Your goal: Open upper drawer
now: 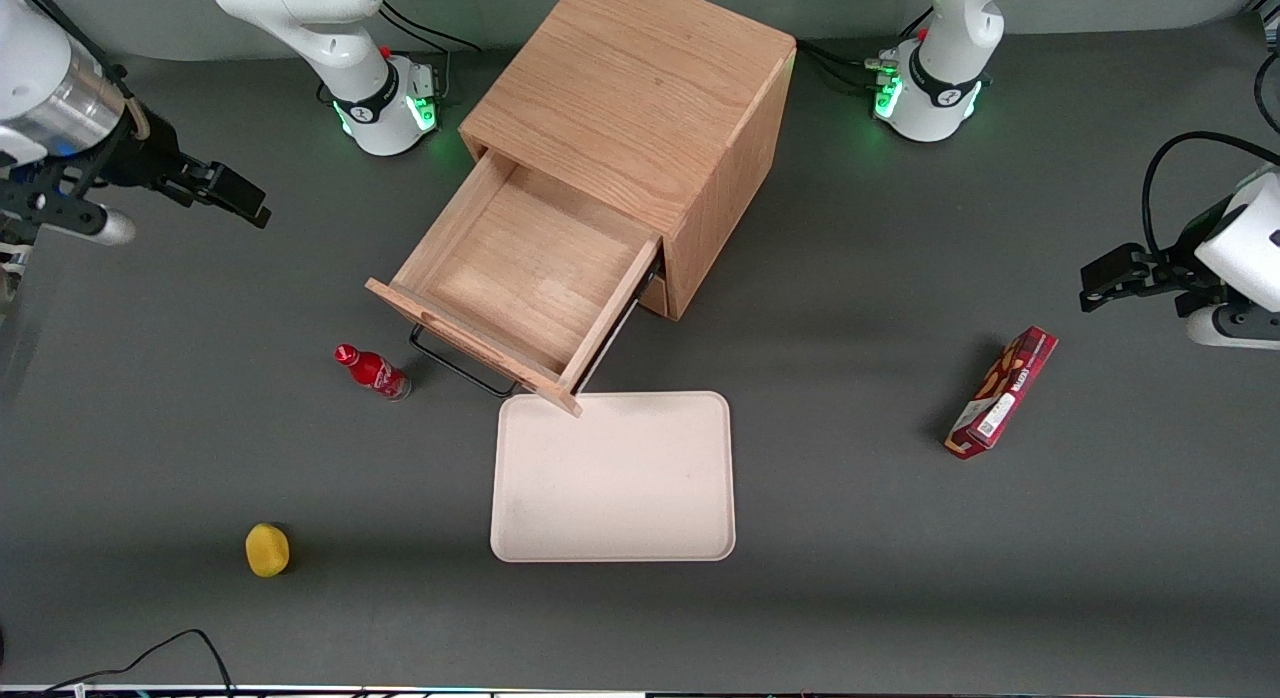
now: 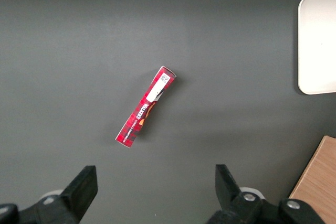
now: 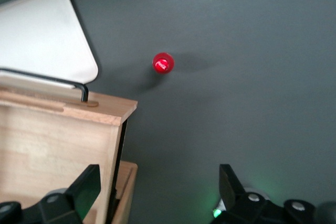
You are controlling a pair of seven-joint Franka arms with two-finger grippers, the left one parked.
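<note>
From the front, the light oak upper drawer [image 1: 520,268] stands pulled far out of the one oak cabinet [image 1: 640,108] in the middle of the grey table [image 1: 900,578], its plain wood tray showing bare and its long black bar handle [image 1: 455,363] hanging off the front panel. The black two-finger gripper [image 1: 225,193] hangs in the air well apart from the drawer, toward the working arm's end of the table, its fingers parted and holding nothing. I count one small red bottle with a red cap and white script [image 1: 372,371] just beside the handle, one flat cream rectangular tray [image 1: 613,478] in front of the drawer, one yellow rounded fruit [image 1: 267,550] nearer the camera, and one red patterned snack box [image 1: 1003,392] toward the parked arm's end; its lettering I can't make out here.

The left wrist camera shows the same red box [image 2: 146,107] with a white label and a small code square, the brand word unreadable, plus a corner of the cream tray [image 2: 317,43].

The right wrist camera looks down on the drawer's front corner [image 3: 63,129], the handle's bend [image 3: 79,88], the bottle's red cap [image 3: 163,63] and the tray [image 3: 44,38]; the gripper's fingertips [image 3: 157,192] stand wide apart.
</note>
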